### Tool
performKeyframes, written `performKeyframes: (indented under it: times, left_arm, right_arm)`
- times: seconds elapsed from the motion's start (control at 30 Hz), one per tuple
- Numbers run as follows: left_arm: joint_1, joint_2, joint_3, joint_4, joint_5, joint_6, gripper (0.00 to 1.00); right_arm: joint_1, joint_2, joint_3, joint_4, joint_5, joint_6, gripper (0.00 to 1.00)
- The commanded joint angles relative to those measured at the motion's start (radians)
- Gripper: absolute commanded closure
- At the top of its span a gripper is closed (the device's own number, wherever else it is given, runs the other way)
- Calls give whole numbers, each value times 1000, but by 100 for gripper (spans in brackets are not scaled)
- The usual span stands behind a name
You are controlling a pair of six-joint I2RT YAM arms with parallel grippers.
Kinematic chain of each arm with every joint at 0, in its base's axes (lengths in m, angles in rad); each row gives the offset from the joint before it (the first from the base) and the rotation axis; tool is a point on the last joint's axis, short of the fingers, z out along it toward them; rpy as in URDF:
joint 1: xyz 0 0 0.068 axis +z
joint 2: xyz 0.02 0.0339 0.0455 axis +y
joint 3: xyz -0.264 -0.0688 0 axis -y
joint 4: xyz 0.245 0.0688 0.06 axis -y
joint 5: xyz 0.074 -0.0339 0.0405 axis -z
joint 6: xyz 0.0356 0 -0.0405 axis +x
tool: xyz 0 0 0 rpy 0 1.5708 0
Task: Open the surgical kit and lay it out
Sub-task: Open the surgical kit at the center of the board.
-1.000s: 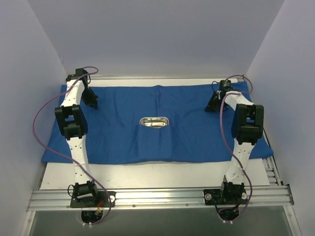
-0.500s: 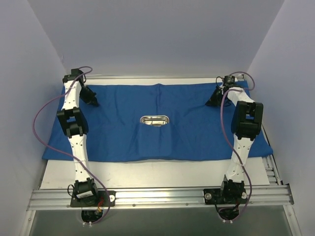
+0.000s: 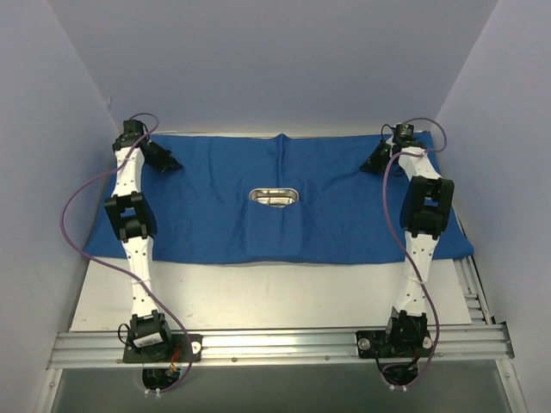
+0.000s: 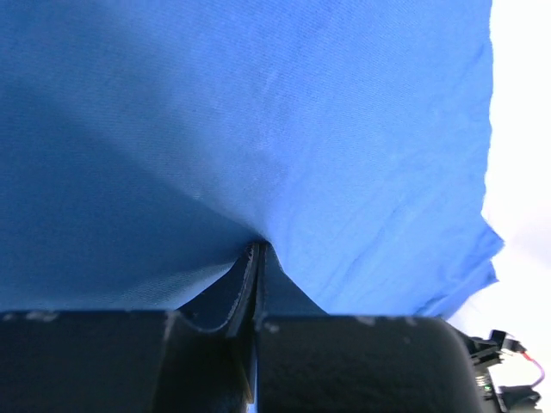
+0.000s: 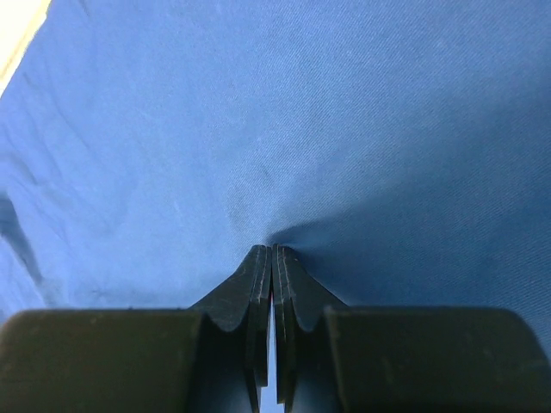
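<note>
The white counter [image 3: 284, 297] carries the blue cloth wrap [image 3: 336, 219], which lies opened out as a wide sheet over most of the counter's far half; its near edge stops well short of the arm bases, leaving a bare white strip. A crease rises at the middle of the cloth's far edge and runs toward the centre. The left arm [image 3: 133, 228] and the right arm [image 3: 422, 228] both reach out long over the sheet's left and right sides to its far corners. The small steel tray [image 3: 274, 197] sits on the cloth near the middle, between the two arms and well apart from both; what lies inside it is too small to tell. The left gripper [image 3: 165, 161] is pressed together on a pinch of the cloth by the far left corner, the fabric puckering up into its tips in the wrist view. The right gripper [image 3: 374, 163] pinches the cloth the same way near the far right corner.
</note>
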Motion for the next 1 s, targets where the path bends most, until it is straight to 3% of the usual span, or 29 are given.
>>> performKeyframes:
  times: [0.0, 0.57, 0.8, 0.9, 0.97]
  left_arm:
    - [14, 64, -35, 108, -64, -78, 98]
    - [98, 100, -10, 172, -41, -121, 98]
    - [74, 9, -43, 218, 32, -104, 98]
    - [60, -77, -64, 233, 52, -87, 92]
    - [57, -122, -96, 276, 104, -86, 85]
  right_arm:
    - [-10, 167, 60, -103, 136, -18, 100]
    - [-65, 289, 204, -91, 98, 28, 100]
    - [-67, 310, 324, -71, 8, 46, 100]
    - [-59, 267, 335, -8, -32, 84, 93]
    - [-56, 237, 365, 15, -54, 123, 80]
